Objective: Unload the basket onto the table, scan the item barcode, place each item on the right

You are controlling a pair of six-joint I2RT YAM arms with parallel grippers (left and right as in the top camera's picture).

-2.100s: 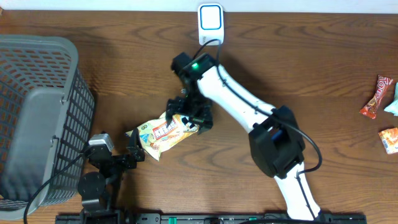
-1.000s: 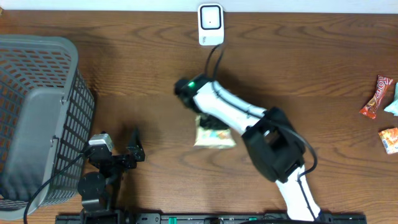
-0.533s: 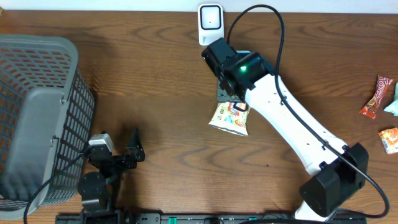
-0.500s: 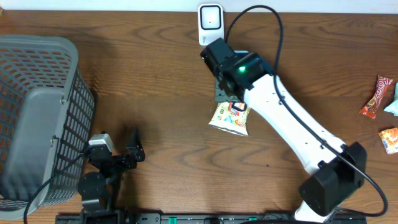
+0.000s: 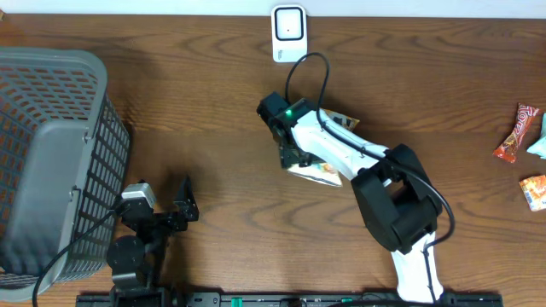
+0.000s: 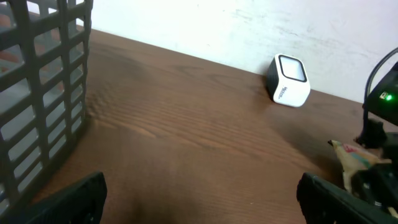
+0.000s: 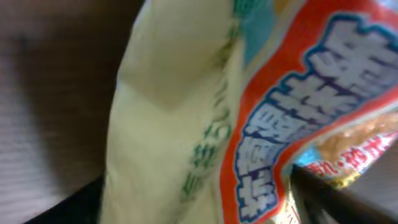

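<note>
The item, a yellow snack bag with orange and blue print [image 5: 324, 173], lies on the table in the middle, partly under my right arm. The same bag [image 7: 186, 112] fills the right wrist view. My right gripper [image 5: 294, 155] sits at the bag's left end. Its dark fingers stand wide apart at either side of the bag, so the right gripper [image 7: 199, 196] is open. The white barcode scanner [image 5: 288, 32] stands at the far edge, behind the bag. In the left wrist view the scanner [image 6: 289, 89] and the bag [image 6: 351, 158] show far off. My left gripper [image 6: 199, 193] is open and empty, raised at the near left [image 5: 186, 203].
A grey mesh basket [image 5: 51, 162] fills the left side, and its wall [image 6: 43, 93] shows in the left wrist view. Wrapped snacks lie at the right edge: one red-orange [image 5: 518, 132], one orange [image 5: 533, 192]. A black cable loops above the right arm.
The right arm has moved right and down to the bag on the table. Its jaws have narrowed slightly from wide open. The left arm has not moved.
</note>
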